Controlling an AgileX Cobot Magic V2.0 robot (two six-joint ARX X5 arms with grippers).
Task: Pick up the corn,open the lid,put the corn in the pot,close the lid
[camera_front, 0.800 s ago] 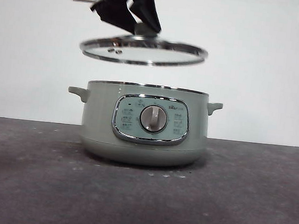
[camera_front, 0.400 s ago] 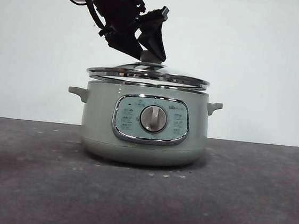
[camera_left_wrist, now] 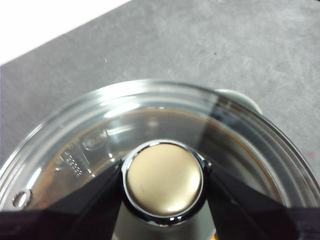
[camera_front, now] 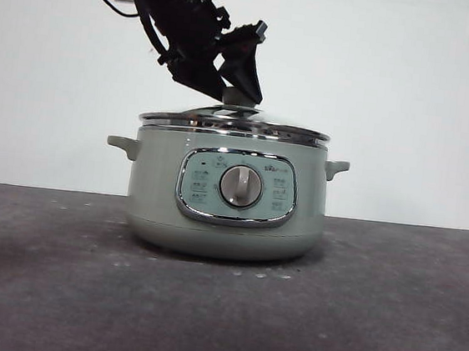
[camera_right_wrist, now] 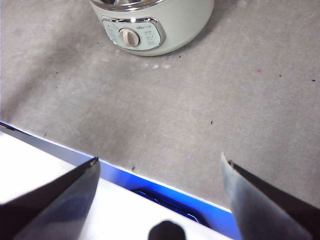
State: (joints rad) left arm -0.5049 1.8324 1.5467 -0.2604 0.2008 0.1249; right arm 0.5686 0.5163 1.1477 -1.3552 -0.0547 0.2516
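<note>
Your left end effector (camera_front: 241,92) came in dark and angular from the upper left of the front view, its two black jaws pinched on the round knob (camera_left_wrist: 164,183) of the lid (camera_front: 235,125). The lid, clear glass with a shiny steel rim, lay level on the pot (camera_front: 227,196), its knob pointing straight up. The pot was squat, smooth and sage-green, standing upright at the middle of the speckled grey table (camera_front: 386,326), its chrome-framed panel and silver dial (camera_front: 240,185) facing the front camera and a small handle at each side. Your right end effector (camera_right_wrist: 160,172) hung spread wide and empty over the table's near edge, well apart from the pot. You could not see the corn.
</note>
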